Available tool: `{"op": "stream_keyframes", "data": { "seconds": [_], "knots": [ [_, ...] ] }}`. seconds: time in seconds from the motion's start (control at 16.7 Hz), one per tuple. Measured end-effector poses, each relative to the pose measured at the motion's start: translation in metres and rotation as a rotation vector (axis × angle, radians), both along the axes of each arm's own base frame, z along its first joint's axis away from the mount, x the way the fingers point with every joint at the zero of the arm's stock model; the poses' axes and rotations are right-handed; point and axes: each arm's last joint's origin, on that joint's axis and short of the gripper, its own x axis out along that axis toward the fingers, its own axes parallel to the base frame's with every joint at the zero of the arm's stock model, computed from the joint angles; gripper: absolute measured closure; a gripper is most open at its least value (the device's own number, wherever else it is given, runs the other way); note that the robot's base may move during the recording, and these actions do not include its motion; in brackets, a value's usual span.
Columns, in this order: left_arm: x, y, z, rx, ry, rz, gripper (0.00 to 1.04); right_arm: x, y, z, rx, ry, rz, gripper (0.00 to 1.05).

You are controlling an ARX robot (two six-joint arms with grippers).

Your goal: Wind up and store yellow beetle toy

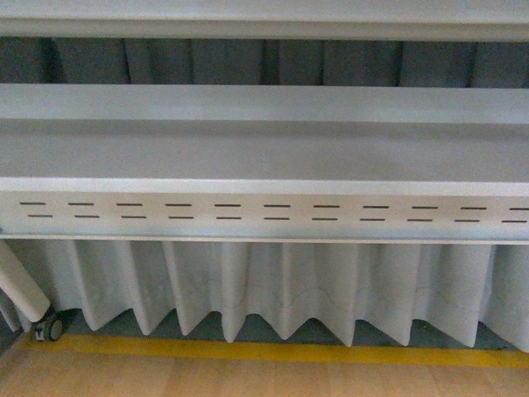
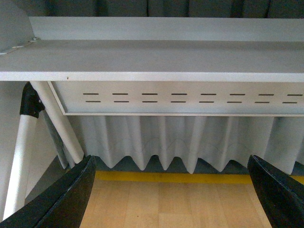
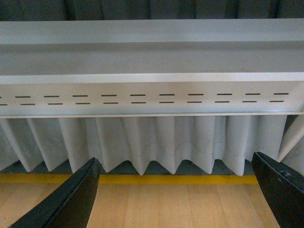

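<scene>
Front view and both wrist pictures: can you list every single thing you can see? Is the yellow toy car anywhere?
shelf unit: one, pale grey, across the upper front view
slotted panel: one, white with two rows of dark slots, under the shelf's front edge
curtain: one, pale grey, pleated, hanging below the panel
yellow stripe: one, on the floor along the curtain's hem
floor: light wood, nearest the camera
leg: one, white, slanting, far left
caster wheel: one, dark, at that leg's foot
yellow beetle toy: none in any view
left gripper: one, black fingers, wide open, empty
right gripper: one, black fingers, wide open, empty
</scene>
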Motion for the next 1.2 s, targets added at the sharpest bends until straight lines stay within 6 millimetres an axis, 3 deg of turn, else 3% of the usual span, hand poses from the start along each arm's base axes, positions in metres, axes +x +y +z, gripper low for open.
{"op": "stream_keyframes", "data": {
  "seconds": [0.84, 0.9, 1.08, 1.2],
  "knots": [
    [0.0000, 0.0000, 0.0000, 0.000, 0.000, -0.001, 0.07, 0.0000, 0.0000, 0.0000, 0.000, 0.000, 0.000, 0.07],
    [0.0000, 0.0000, -0.0001, 0.000, 0.001, 0.000, 0.07, 0.0000, 0.0000, 0.0001, 0.000, -0.002, 0.002, 0.11],
    [0.0000, 0.0000, 0.0000, 0.000, 0.000, 0.000, 0.07, 0.0000, 0.0000, 0.0000, -0.002, 0.000, 0.002, 0.46],
    [0.0000, 0.0000, 0.0000, 0.000, 0.000, 0.000, 0.07, 0.0000, 0.0001, 0.0000, 0.000, 0.000, 0.002, 0.29]
  ]
}}
